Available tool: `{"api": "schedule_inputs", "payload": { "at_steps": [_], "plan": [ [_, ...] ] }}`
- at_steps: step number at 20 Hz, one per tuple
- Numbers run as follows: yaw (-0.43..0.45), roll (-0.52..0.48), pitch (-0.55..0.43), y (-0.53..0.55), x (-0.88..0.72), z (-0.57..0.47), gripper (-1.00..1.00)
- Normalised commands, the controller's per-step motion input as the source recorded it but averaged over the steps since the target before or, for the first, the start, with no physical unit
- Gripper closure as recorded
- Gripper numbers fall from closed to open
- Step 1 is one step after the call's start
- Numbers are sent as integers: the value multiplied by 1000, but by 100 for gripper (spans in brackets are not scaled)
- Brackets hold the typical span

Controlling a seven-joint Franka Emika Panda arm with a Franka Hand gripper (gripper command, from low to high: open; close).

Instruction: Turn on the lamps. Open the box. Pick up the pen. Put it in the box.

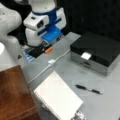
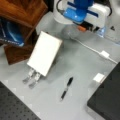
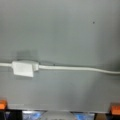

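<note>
**Arm hanging over the cable switch, box shut, pen untouched**

While the arm is hovering at the back of the grey table (image 1: pixel 62 70), its gripper (image 1: pixel 47 48) is hanging well above the white cable (image 3: pixel 75 68) and the small inline switch (image 3: pixel 23 68) on it. From the wrist view, the switch is lying a little ahead of the tool and off to the view's left, with the cable running straight across beneath. Only orange fingertips (image 3: pixel 115 109) are peeking in at the bottom corners of that view, well apart from each other, so the fingers are standing spread and holding nothing.

Away from the tool, toward a front view's right, the box (image 1: pixel 96 51) is sitting closed, black lid down and its white latch (image 1: pixel 86 55) facing forward. The pen (image 1: pixel 88 89) is lying flat on the bare table, well clear of the gripper, between the box and the white spiral-bound pad (image 1: pixel 57 98); in a front view it is showing as a slim dark stick (image 2: pixel 66 88).

To my eye the pen is looking light, stiff and smooth, liable to roll or slip, so a pinch across the middle of the barrel seems safest. The lid is looking rigid and hinged, best lifted at the front edge by the latch.
</note>
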Motion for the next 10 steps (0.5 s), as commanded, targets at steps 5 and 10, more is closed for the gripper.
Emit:
{"api": "schedule_inputs", "payload": {
  "at_steps": [5,10],
  "plan": [
    [139,-14,118,132,-245,61,-100],
    [102,48,65,215,-341,-5,-100]
  ]
}}
